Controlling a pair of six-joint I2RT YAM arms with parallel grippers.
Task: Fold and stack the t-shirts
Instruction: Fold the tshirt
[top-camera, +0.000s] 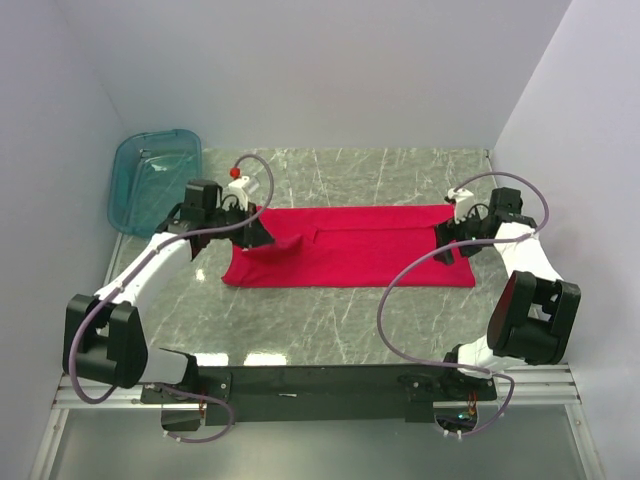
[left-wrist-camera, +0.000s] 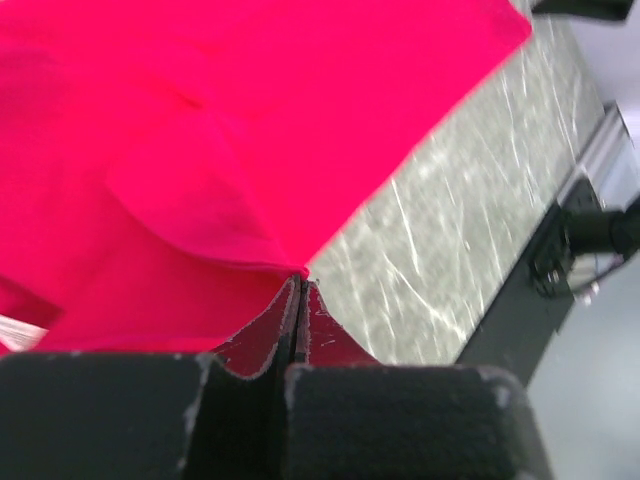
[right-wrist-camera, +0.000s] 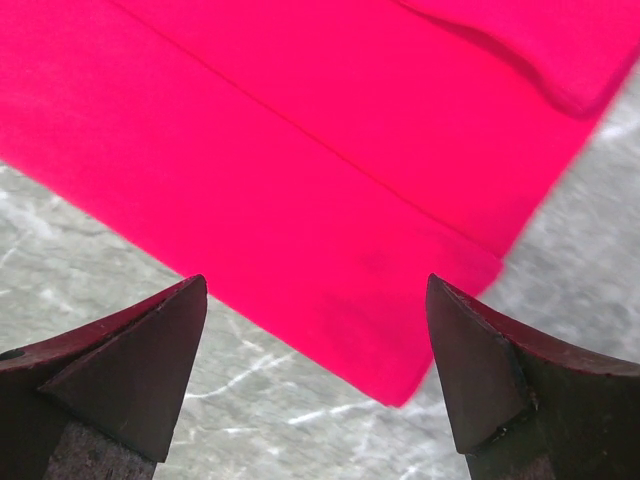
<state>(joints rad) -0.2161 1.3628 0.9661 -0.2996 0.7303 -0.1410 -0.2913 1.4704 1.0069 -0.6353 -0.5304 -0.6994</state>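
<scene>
At left wrist, left gripper (left-wrist-camera: 302, 287) pinching t-shirt (left-wrist-camera: 200, 120), overhead alone, teal tub (top-camera: 150, 180).

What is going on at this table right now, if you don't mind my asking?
Two robot arms are folding a red t-shirt, which lies as a long strip on the table. The left hand is shut, pinching a raised fold at the strip's left end. The right hand is open over the right end, holding nothing.

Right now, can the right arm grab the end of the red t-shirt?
Probably yes. The right gripper hangs open right above the end of the red t-shirt, and nothing sits between them. It likely only needs to drop down and close.
</scene>
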